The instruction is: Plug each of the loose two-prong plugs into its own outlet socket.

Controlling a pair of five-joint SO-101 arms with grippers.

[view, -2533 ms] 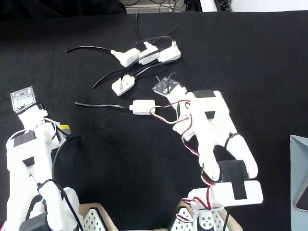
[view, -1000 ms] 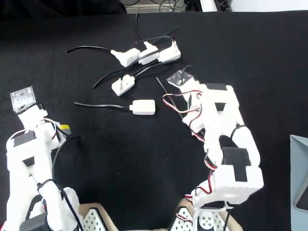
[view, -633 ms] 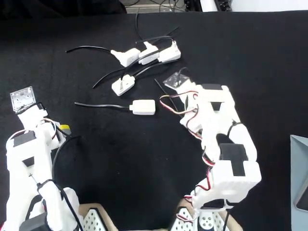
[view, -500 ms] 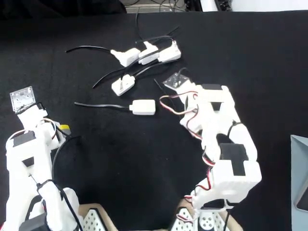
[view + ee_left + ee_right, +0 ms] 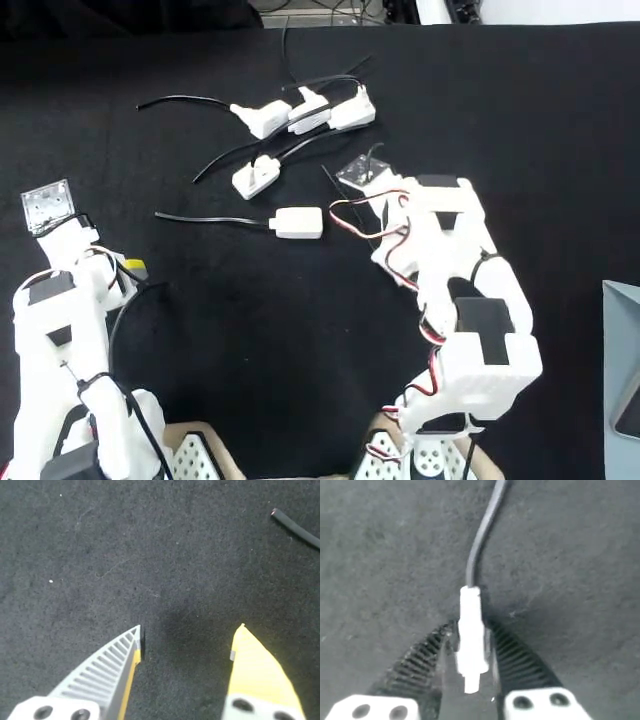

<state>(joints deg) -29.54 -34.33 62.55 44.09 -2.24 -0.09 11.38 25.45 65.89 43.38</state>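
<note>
My right gripper (image 5: 469, 630) is shut on a small white plug (image 5: 470, 605), whose black cord (image 5: 482, 535) runs away over the black table. In the high view that gripper (image 5: 360, 172) hangs right of a white block (image 5: 297, 222) with a black cord, and the held plug's cord (image 5: 340, 200) trails beneath it. Another white plug piece (image 5: 257, 177) lies a little farther back. Three white pieces (image 5: 305, 112) with cords lie together at the back. My left gripper (image 5: 191, 630) is open over bare table, at the left side (image 5: 48, 208).
A loose black cord end (image 5: 295, 527) lies ahead of the left gripper. A grey object (image 5: 625, 370) sits at the right edge. Red and white servo wires (image 5: 375, 240) loop off the right arm. The black table (image 5: 230, 330) is bare between the arms except for the white block and its cord.
The right gripper has drifted slightly left and toward the white block over the last second, after pulling back from it earlier. The left arm has stayed still.
</note>
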